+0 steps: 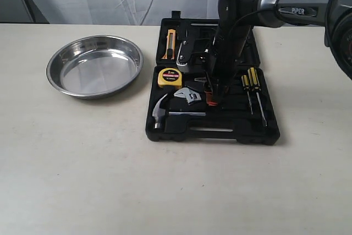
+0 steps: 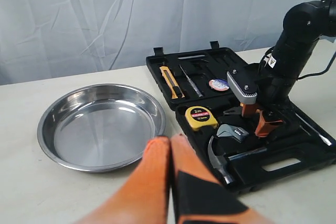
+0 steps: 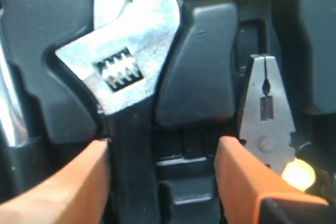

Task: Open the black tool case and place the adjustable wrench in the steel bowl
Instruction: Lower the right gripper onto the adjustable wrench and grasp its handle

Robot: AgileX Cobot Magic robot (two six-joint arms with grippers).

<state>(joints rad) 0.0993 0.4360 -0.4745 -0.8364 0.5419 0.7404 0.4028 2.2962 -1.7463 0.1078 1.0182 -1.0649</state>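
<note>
Two states | right gripper [image 3: 163,148] wide astride adjustable wrench [image 3: 126,61], exterior view unclear | left gripper [image 2: 170,140] closed

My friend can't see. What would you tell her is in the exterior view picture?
The right gripper reaches down into the open black tool case, with its orange fingertips close beside the adjustable wrench. Left of the case, a shiny steel bowl sits empty on a pale table.
</note>
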